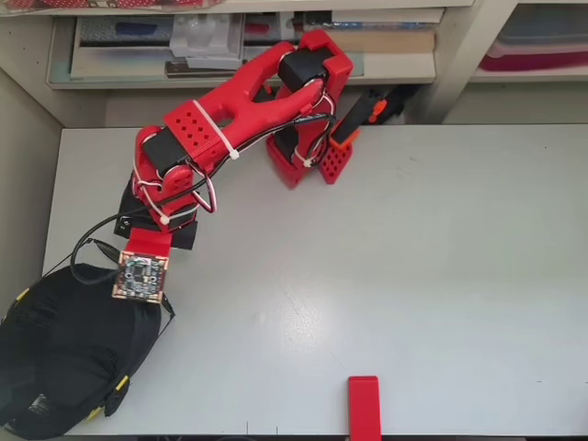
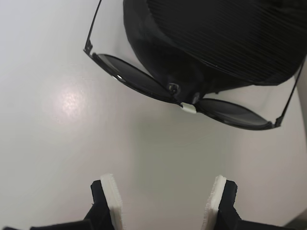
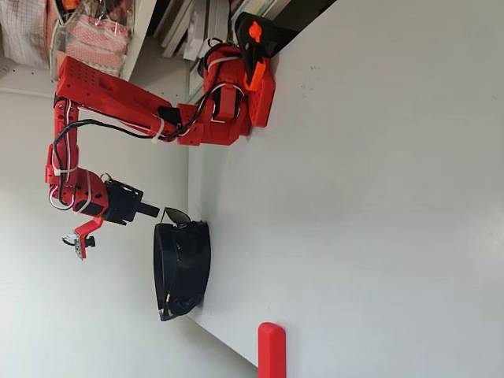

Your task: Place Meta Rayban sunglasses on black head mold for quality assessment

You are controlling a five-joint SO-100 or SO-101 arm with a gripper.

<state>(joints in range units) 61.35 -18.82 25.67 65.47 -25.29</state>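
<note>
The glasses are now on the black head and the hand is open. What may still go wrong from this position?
1. The glasses sit low at the edge of the head; they may slide off.
2. The open hand hangs close in front of the lenses, so a careless retreat might knock them.
3. The wrist view shows the frame tilted, so the fit may fail the check.

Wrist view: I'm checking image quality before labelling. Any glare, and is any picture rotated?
Wrist view: a soft bright glare patch on the table left of the sunglasses; open pincer sharp. Fixed view: lies on its side, head mold sideways.
</note>
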